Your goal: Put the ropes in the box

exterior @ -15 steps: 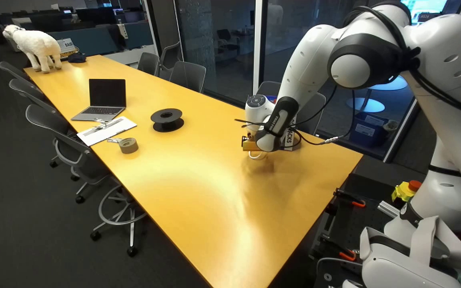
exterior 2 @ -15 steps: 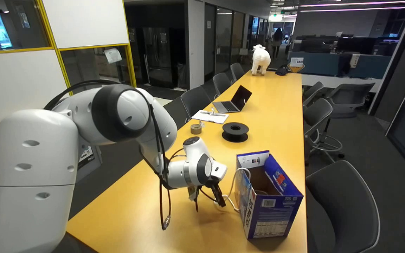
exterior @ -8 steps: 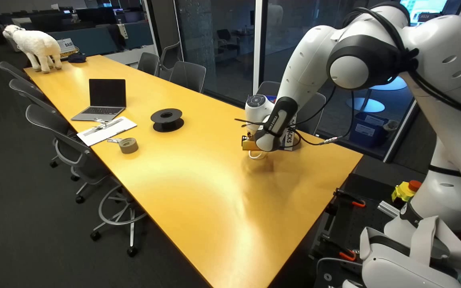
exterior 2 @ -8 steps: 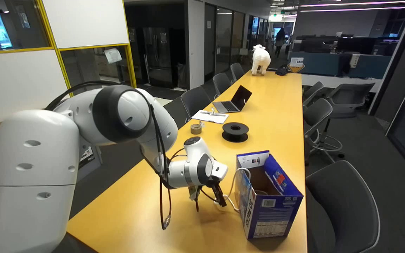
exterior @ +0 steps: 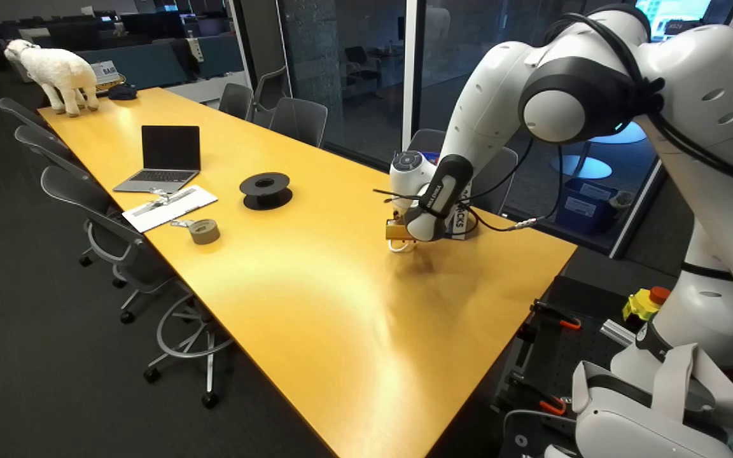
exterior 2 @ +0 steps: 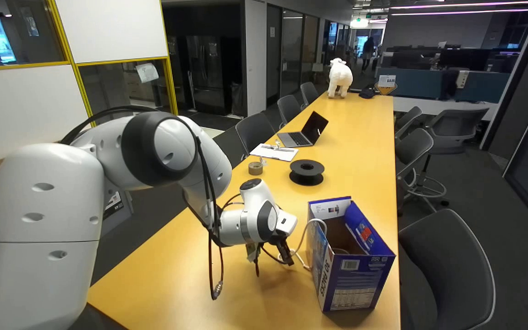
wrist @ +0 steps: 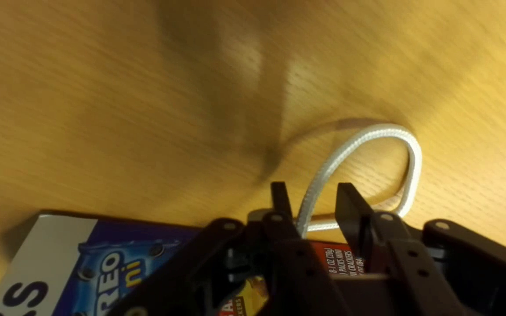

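Jaws stand partway apart on your black two-fingered gripper (wrist: pixel 312 191), and a white braided rope (wrist: pixel 382 130) passes between the fingertips without being clamped; whether it brushes either one, you cannot tell. In your wrist view, the rope bends beyond the tips into a small loop over the yellow wood-grained table (wrist: pixel 103 145) and doubles back behind one finger. Near the gripper stands the upright blue cardboard box (exterior 2: pixel 355 277), printed in red, white and yellow, its top uncovered. Your gripper angles down beside one of its walls, apart from it. In an exterior view, you can follow white cord (exterior 2: pixel 318 220) from beside the gripper up over the box's rim, where it dips inside, while its lower part lies between gripper and box. A short stretch of white cord (exterior 2: pixel 340 251) shows deeper inside; you cannot tell whether it is the same rope. Both exterior views give you, farther along the table, a black round spool (exterior 2: pixel 306 178), a brown roll of tape (exterior 2: pixel 255 169), a flat white sheet (exterior: pixel 179 207), a grey laptop (exterior: pixel 171 148) with its screen raised and a white woolly toy sheep (exterior: pixel 61 69).
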You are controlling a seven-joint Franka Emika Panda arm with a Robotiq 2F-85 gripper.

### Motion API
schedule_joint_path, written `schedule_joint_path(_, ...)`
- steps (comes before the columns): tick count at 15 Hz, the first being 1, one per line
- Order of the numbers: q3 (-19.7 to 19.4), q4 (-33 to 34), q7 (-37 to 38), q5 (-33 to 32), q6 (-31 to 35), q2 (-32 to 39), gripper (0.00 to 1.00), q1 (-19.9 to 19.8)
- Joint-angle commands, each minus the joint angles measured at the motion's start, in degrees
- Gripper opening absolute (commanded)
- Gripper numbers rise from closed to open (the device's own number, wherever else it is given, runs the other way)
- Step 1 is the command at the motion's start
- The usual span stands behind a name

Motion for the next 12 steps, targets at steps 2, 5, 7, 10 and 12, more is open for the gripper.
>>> schedule_joint_path(2,-0.7,1.7,-0.7,1.1,-0.1,1.3,0.10,0.4)
schedule_joint_path(5,-0.8,1.7,-0.7,1.0,-0.1,1.2,0.12,0.4)
schedule_joint_path(7,-0.4,1.7,-1.0,1.3,-0.1,0.7,0.14,0.0)
schedule_joint_path(10,0.0,-0.9,-1.9,2.2,2.0,-3.6,0.12,-1.4)
schedule_joint_path(12,0.3,-4.4,-3.6,2.7,4.5,-8.6,0.10,-2.6)
